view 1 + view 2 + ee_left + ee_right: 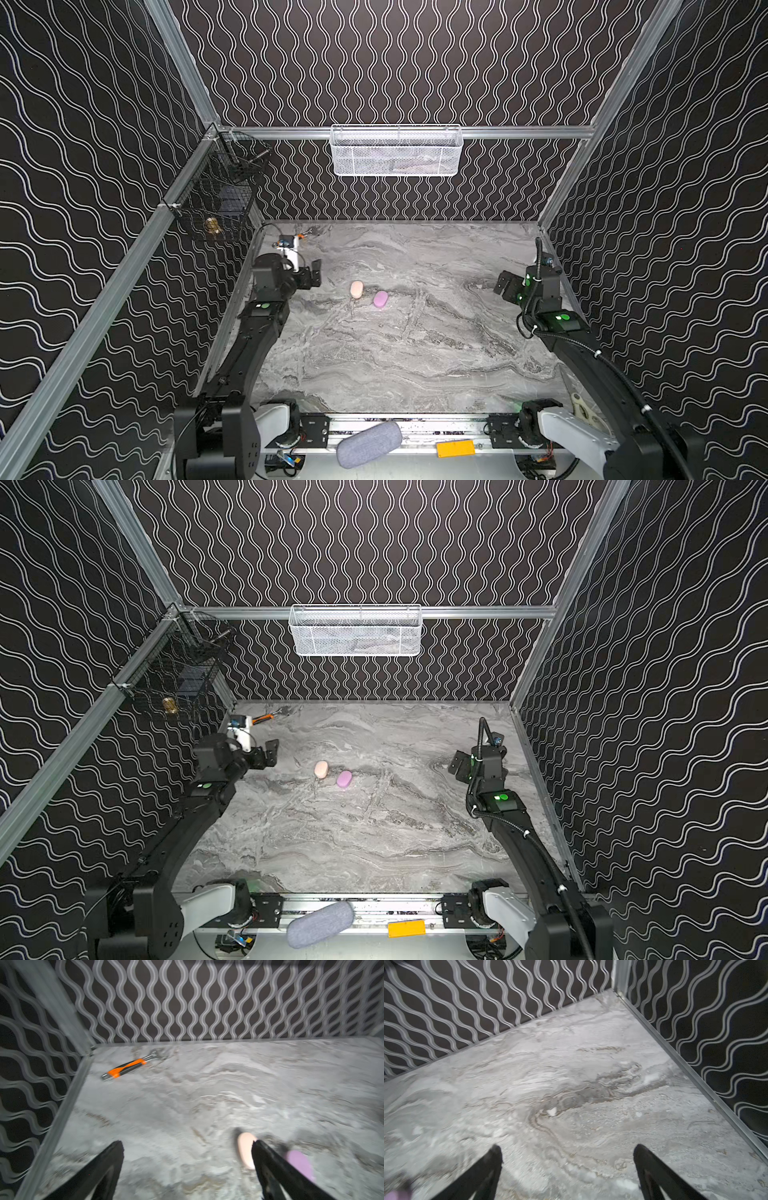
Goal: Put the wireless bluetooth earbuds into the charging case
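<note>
At desk (pixel 415 365) centre, cream charging case (pixel 356 289) lies shut, lilac charging case (pixel 380 299) just beside at 4 o'clock. Left tool (pixel 311 275) at 9 o'clock, right tool (pixel 504 286) at 3 o'clock: both spread apart, empty.

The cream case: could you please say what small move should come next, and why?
Probably bring the open left gripper over the cream case to open it: it and the lilac case look shut, no loose earbuds show, and the open right gripper is farther off.
</note>
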Available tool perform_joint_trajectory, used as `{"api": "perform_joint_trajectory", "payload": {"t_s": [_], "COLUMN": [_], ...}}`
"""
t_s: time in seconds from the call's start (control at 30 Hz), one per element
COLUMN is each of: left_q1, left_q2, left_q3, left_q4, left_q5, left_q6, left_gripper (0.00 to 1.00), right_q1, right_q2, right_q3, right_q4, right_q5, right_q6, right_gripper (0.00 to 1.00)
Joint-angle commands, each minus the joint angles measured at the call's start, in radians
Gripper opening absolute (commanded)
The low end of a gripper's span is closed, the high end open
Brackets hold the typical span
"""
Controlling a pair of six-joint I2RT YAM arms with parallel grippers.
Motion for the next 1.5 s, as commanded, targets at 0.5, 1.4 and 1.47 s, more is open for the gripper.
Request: {"api": "perform_joint_trajectory", "payload": {"t_s": [0.5, 1.4, 1.47], "left_q1": [0.067, -0.096, -0.096], "left_q2": [0.133, 0.336, 0.337], "left_q3": [-0.294, -0.385, -0.385], "left_q4": [0.635, 0.944, 0.945], "left_q5": [0.188, 0.041, 0.041], "left_q6": [-0.011, 0.121, 0.121], "left_gripper": [0.99, 0.99, 0.99], "right_q1": [-0.072, -0.072, -0.072], "right_q2": [0.076, 0.349, 0.378], "right_q3": [-0.209, -0.314, -0.319], "right_q4": [0.513, 1.006, 1.027], "right_q5": [0.101, 0.038, 0.026], "right_q6": [-0.183, -0.329, -0.332], "right_gripper": [1.0, 1.0, 1.0]}}
